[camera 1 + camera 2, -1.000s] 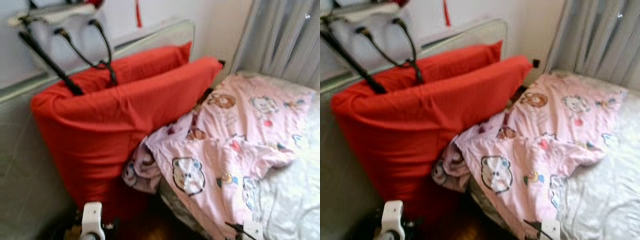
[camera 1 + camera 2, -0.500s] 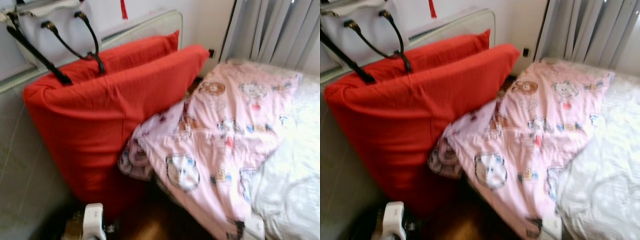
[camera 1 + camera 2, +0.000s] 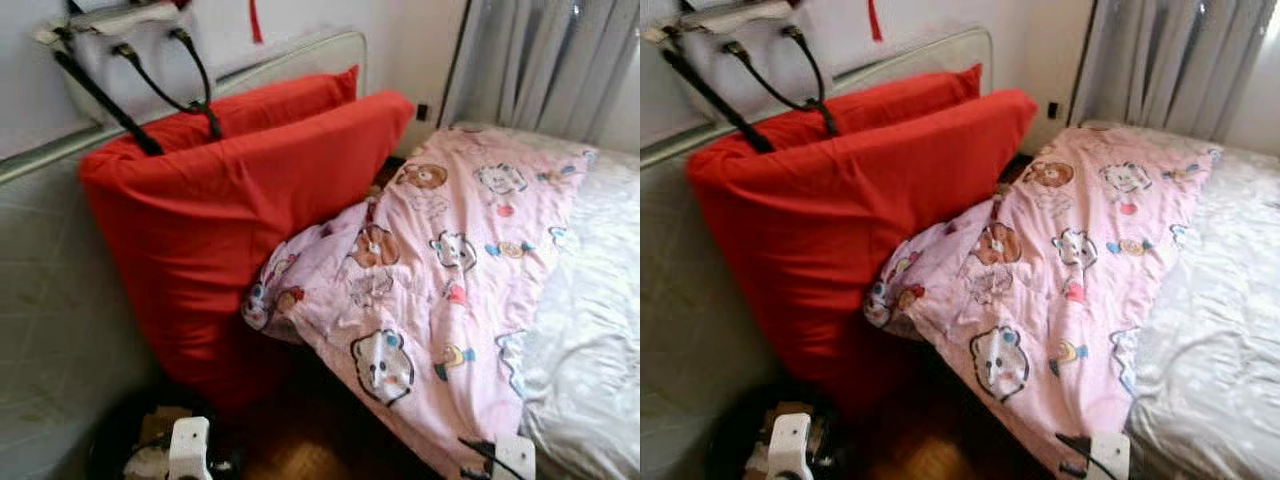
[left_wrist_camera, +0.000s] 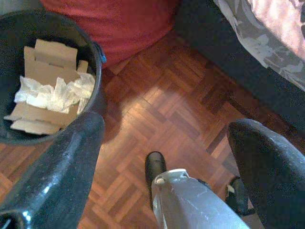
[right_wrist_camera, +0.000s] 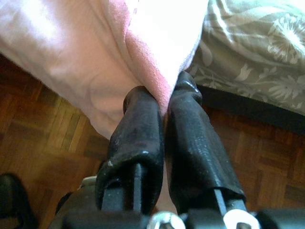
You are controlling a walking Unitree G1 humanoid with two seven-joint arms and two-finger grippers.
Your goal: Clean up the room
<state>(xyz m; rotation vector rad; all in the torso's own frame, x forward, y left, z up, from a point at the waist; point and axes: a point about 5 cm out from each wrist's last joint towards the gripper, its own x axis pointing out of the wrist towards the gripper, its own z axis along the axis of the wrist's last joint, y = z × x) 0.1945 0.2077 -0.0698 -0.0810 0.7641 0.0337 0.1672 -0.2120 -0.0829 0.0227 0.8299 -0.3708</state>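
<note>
1. Head views: a pink cartoon-print blanket [image 3: 440,270] lay spread across the bed [image 3: 590,340], its near edge hanging over the side toward the parquet floor [image 3: 910,455]. One large folded red cushion [image 3: 230,220] stood upright against the grey padded headboard [image 3: 50,300], touching the blanket's bunched corner. A white handbag with black straps [image 3: 130,70] hung above the cushion, cut off by the frame's upper edge. Grey curtains [image 3: 1170,60] hung behind the bed. Both arms were cropped at the lower edge, so little of them could be made out there.

2. Left wrist view: the left end effector [image 4: 167,157] hung above the parquet floor with its two black fingers [image 4: 62,176] wide apart and nothing between them. Beside it stood a dark round bin [image 4: 95,71] holding flat cardboard pieces [image 4: 47,62] and crumpled white paper [image 4: 57,93]; part of the bin ran out of frame. The red cushion stood just beyond the bin.

3. Right wrist view: the right end effector [image 5: 164,102] was pressed together on the edge of the pink cartoon-print blanket, the fabric pinched between its fingers [image 5: 138,129]. A grey floral bedsheet [image 5: 252,52] showed beside the blanket. The fingertips were partly hidden by the cloth.
</note>
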